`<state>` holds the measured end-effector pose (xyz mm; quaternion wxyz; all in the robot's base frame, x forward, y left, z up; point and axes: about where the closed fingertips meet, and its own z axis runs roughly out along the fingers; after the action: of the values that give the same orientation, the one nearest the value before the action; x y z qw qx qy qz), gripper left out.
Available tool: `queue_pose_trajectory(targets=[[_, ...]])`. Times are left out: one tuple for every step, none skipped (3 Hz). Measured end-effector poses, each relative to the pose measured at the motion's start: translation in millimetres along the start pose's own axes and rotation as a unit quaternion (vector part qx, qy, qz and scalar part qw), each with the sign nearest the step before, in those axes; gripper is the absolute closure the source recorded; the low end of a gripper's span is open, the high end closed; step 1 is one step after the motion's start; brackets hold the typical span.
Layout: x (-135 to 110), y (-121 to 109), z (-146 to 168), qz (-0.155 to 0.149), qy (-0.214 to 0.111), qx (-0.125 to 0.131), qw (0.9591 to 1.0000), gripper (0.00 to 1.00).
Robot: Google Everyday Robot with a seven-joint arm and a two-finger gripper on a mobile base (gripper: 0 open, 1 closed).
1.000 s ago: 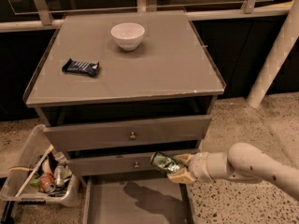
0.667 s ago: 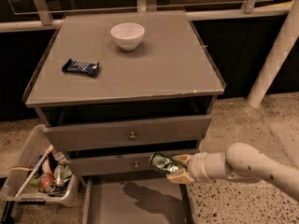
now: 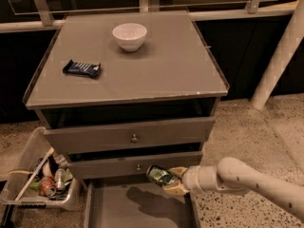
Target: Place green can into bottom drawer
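Note:
The green can (image 3: 159, 175) is a small shiny green-and-silver can held on its side in my gripper (image 3: 172, 180). The gripper is shut on it, and the white arm reaches in from the lower right. The can hangs just in front of the middle drawer's face and above the open bottom drawer (image 3: 137, 208), near its back right part. The can's shadow falls on the drawer's grey floor. The bottom drawer is pulled out and nothing lies on the floor that I can see.
The cabinet top (image 3: 156, 70) holds a white bowl (image 3: 129, 35) and a dark blue snack wrapper (image 3: 81, 68). Two knobbed drawers (image 3: 134, 137) are above. A clear bin (image 3: 40, 182) with red-and-silver cans stands at the left. A white post (image 3: 280, 56) stands at the right.
The arm and the can have moved down toward the open drawer; otherwise nothing has visibly changed.

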<state>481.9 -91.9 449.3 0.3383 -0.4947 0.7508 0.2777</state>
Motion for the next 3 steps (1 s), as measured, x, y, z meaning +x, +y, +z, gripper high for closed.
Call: queue_pose_trajectory(targets=[[32, -3, 31, -0.007, -0.015, 0.004, 0.9998, 1.0], [65, -9, 61, -0.005, -0.017, 0.01, 0.9998, 1.0], [101, -17, 91, 0.015, -0.011, 0.01, 0.9998, 1.0]])
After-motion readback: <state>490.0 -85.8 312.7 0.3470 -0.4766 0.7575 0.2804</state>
